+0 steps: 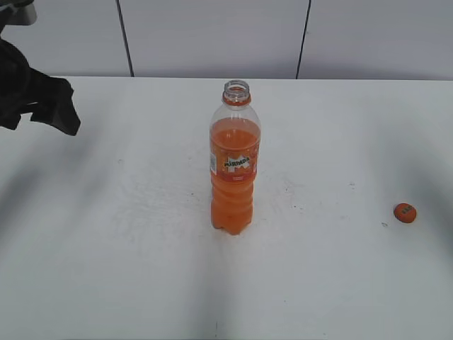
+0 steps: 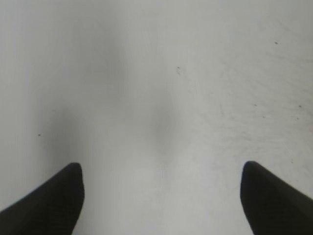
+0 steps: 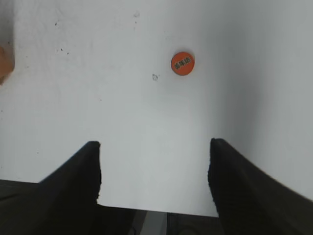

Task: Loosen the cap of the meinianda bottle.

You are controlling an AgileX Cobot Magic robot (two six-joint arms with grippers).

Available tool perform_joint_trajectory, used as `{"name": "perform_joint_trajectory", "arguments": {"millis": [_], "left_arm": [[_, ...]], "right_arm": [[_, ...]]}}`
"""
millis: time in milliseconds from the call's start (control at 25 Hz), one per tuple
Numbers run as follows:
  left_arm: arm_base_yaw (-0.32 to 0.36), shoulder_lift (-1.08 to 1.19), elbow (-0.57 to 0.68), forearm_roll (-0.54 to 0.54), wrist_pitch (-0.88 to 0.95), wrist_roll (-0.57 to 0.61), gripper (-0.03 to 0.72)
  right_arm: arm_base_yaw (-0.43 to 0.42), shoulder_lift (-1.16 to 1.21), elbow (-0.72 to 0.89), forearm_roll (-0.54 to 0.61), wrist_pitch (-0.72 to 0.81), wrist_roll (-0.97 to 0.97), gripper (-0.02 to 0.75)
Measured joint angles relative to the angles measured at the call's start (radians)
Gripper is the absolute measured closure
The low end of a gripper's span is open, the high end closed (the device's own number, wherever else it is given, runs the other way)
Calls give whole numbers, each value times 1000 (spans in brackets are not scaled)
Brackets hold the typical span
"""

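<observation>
The meinianda bottle (image 1: pixel 234 163) stands upright at the table's middle, its neck open with no cap on it. An orange edge of it shows at the far left of the right wrist view (image 3: pixel 5 63). The orange cap (image 1: pixel 405 212) lies flat on the table at the right, apart from the bottle; it also shows in the right wrist view (image 3: pixel 182 63). My left gripper (image 2: pixel 161 181) is open and empty over bare table, far left of the bottle. My right gripper (image 3: pixel 154 161) is open and empty above the table's front edge, short of the cap.
The white table (image 1: pixel 127 234) bears faint scuff marks around the bottle. Its near edge shows in the right wrist view (image 3: pixel 156 208). A white panelled wall (image 1: pixel 212 35) stands behind the table. The left arm's dark body (image 1: pixel 35 95) hangs at the far left.
</observation>
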Motion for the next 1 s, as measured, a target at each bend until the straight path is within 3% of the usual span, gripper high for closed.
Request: {"name": "perform_joint_trajectory", "arguments": {"millis": [200, 360, 520, 1000], "left_arm": [[0, -14, -5, -8, 91, -5, 98], [-1, -57, 14, 79, 164, -121, 98], [-1, -151, 111, 166, 180, -182, 98], [-1, -713, 419, 175, 235, -187, 98]], "right_arm": [[0, 0, -1, 0, 91, 8, 224], [0, -2, -1, -2, 160, 8, 224], [0, -59, 32, -5, 167, 8, 224], [0, -427, 273, -20, 134, -50, 224]]}}
